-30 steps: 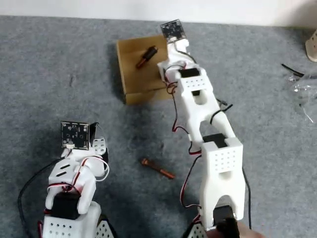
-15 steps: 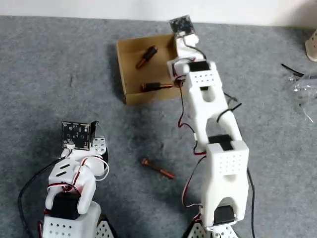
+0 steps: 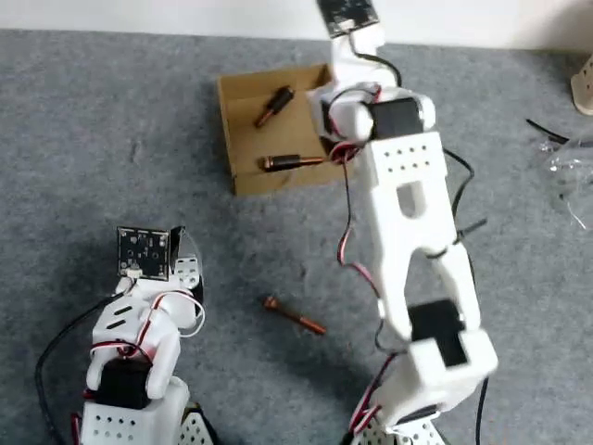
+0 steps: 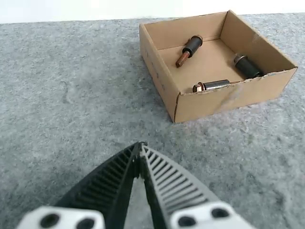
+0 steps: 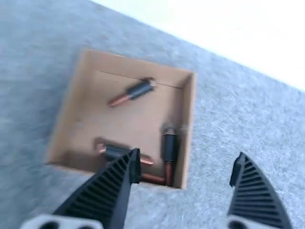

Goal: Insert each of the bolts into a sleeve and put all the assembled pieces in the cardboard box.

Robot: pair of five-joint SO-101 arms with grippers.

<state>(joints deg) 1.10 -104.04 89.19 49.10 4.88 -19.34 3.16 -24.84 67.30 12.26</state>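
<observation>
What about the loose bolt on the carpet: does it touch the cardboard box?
Apart. The high view shows bare carpet between the loose bolt and the cardboard box.

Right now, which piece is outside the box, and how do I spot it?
Find the cardboard box on the grey carpet. Between the left arm and right arm lies a copper bolt, bare, unlike the dark-sleeved pieces in the box.

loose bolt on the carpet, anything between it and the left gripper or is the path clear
Nothing visible stands in the way. In the high view, bare grey carpet lies between the loose bolt and the left gripper, which is shut.
</observation>
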